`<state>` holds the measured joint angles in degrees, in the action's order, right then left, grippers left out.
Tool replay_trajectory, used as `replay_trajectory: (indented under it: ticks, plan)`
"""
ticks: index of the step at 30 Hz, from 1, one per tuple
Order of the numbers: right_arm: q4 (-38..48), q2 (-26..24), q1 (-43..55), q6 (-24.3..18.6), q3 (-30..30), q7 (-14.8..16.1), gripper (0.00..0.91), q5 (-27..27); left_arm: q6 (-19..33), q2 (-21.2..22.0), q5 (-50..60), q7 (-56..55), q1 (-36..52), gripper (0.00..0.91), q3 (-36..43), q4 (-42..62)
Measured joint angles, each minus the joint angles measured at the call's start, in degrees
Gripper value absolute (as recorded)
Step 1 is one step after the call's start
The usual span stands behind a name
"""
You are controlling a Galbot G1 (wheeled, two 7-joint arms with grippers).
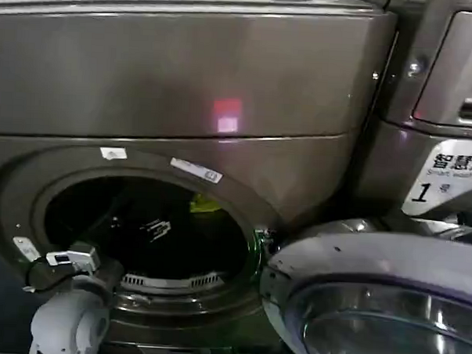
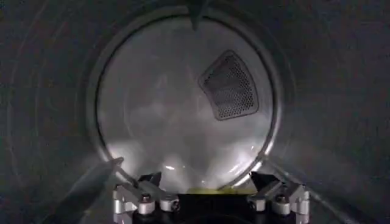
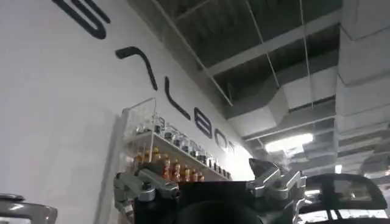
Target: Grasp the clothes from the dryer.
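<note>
The dryer [image 1: 186,73] is a large bronze-grey front loader, and its round porthole stands open. Its silver-rimmed glass door [image 1: 387,309] is swung out at the lower right. The clothes [image 1: 206,204], a small yellow-green piece of fabric, show inside the dark drum near the upper right of the opening. My left arm reaches in from the lower left, and my left gripper [image 1: 157,228] is inside the drum. In the left wrist view the left gripper [image 2: 207,178] is open, facing the drum's back wall. A thin strip of the clothes [image 2: 207,191] shows low between its fingers. My right gripper [image 3: 204,176] is open, pointing up at the ceiling.
A neighbouring machine with a white "1" sticker [image 1: 447,186] stands at the right. The drum's back wall carries a mesh vent [image 2: 230,85]. The right wrist view shows a white wall with a shelf of bottles [image 3: 177,164].
</note>
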<state>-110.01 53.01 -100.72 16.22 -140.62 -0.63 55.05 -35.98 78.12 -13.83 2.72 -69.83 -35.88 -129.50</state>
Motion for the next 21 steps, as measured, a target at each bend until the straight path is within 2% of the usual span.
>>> replay_trajectory:
  ticks: [21]
  plan:
    - [-1.1,0.7,-1.4,1.6,-1.9,-0.2,0.907,-2.3,1.0,0.1,-0.1,0.1,2.0,0.907,0.7,2.0]
